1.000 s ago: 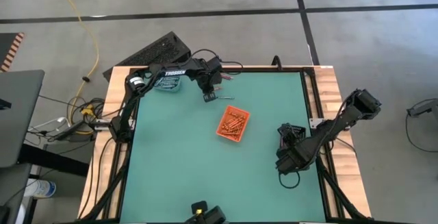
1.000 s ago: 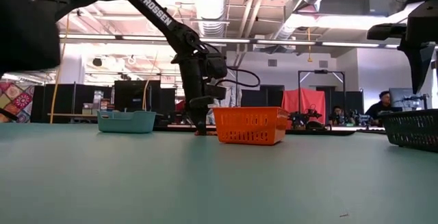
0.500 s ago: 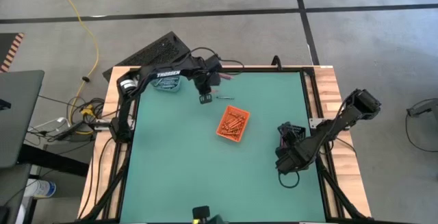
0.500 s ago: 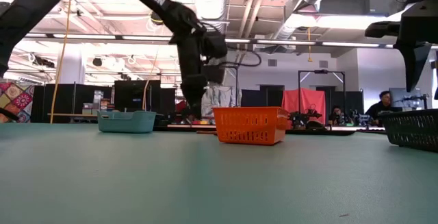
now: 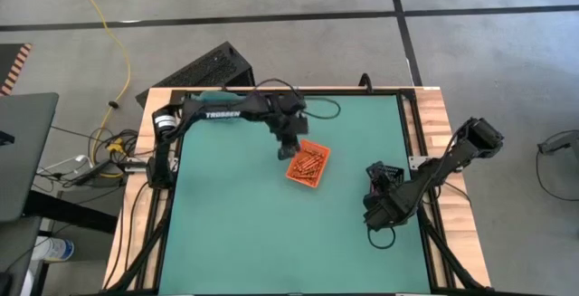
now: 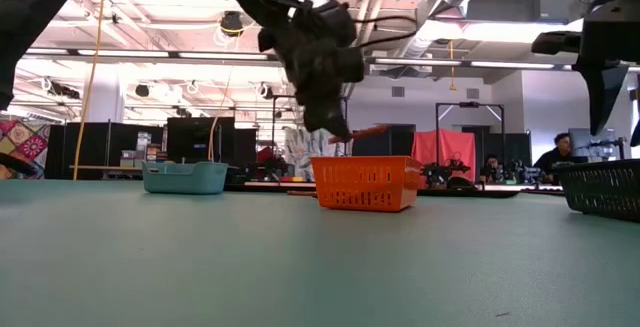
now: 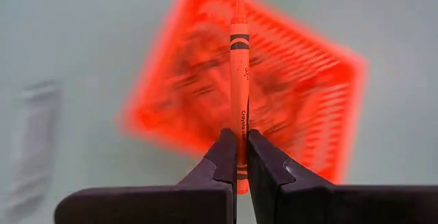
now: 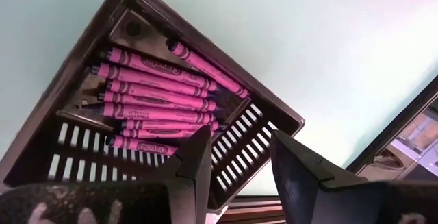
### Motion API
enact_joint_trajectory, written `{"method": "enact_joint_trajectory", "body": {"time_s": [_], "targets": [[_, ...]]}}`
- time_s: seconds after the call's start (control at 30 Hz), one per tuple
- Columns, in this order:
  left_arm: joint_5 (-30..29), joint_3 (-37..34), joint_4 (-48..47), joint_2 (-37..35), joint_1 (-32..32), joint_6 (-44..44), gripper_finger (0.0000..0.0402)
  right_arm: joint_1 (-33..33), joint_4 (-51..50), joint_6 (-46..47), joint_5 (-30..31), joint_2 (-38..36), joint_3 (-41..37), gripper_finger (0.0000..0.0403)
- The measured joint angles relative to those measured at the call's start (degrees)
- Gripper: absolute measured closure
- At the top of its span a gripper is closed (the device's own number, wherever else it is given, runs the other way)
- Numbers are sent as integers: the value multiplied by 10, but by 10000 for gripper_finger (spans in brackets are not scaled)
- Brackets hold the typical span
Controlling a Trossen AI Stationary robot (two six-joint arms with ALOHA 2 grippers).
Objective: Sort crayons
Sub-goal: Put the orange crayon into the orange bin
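Note:
My left gripper [image 5: 289,148] is shut on an orange-red crayon [image 7: 239,66], above the far left edge of the orange tray [image 5: 308,165]. The tray holds several orange-red crayons. In the low view the gripper [image 6: 338,132] is higher than the tray's rim [image 6: 366,161], and the crayon [image 6: 368,128] sticks out of it. My right gripper [image 8: 241,142] is open and empty at the table's right, over a black tray [image 8: 274,111] of pink crayons [image 8: 154,94]. My left gripper pinches the crayon near its blunt end [image 7: 240,142] between its two fingers. The crayon runs along the fingers and reaches out past their tips, point [image 7: 239,1] foremost. It is lifted clear, over the orange tray, and lies nearly level in the low view.
A teal tray [image 6: 185,176] stands at the far left of the table. The black tray [image 5: 384,173] stands near the right edge. The green table top [image 5: 235,224] is bare across its near half. People sit in the room beyond the table [image 6: 556,157].
My left gripper has risen from the table top near the far left and gone toward the right and near side, over the orange tray's edge. It has tipped so the crayon points outward. The orange-red crayon has been lifted clear of the table.

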Motion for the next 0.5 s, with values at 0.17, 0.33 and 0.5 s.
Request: {"method": "enact_joint_trajectory", "body": {"time_s": [0.17,0.33,0.5], "targets": [[36,-11,39,0,-53,-63,401,2,1,3,1,0,0,262],[-12,-11,26,0,-82,-91,401,2,4,2,20,0,0,262],[-52,-11,18,0,-83,-120,385,1,10,-2,26,0,0,262]]}}
